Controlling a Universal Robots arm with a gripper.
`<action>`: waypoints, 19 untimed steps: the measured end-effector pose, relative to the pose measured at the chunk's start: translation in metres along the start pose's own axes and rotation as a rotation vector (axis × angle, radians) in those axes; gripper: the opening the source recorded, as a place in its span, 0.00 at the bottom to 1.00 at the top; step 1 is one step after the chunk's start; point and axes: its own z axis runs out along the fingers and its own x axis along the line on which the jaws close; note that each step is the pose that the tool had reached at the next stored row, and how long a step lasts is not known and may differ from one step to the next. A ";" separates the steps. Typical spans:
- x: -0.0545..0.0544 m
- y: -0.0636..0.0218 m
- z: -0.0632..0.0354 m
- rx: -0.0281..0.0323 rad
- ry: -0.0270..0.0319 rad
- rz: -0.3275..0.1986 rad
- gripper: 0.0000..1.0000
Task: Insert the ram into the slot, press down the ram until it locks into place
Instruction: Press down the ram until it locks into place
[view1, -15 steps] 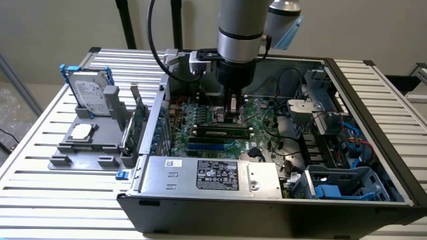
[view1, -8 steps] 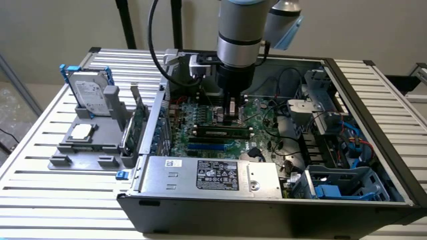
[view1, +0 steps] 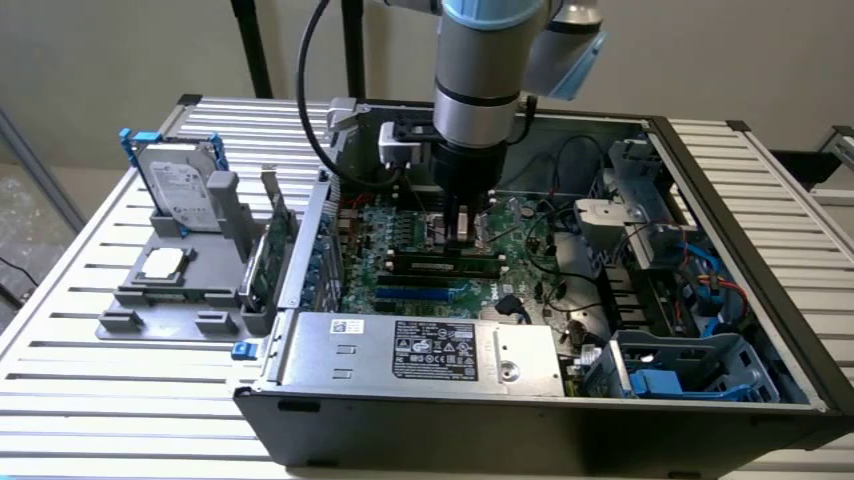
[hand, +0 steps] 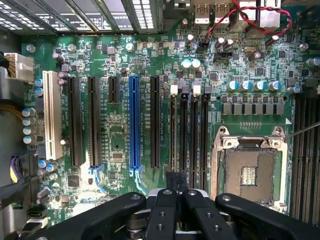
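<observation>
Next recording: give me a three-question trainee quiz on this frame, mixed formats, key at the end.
1. True or false: a cooler covers the processor socket.
2. Which slots are the fingers nearest? A) black memory slots B) white slot C) blue slot
3. What stands in the blue-framed bracket outside the case, at the exterior view's left?
Key: 1 false, the socket is bare; 2 A; 3 a hard drive.
</observation>
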 end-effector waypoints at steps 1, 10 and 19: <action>0.000 0.0000 0.0017 -0.0008 0.0001 0.000 0.11; 0.000 -0.0001 0.0027 -0.0170 -0.0011 0.000 0.11; 0.002 -0.0038 -0.0277 -0.0275 -0.0007 -0.001 0.11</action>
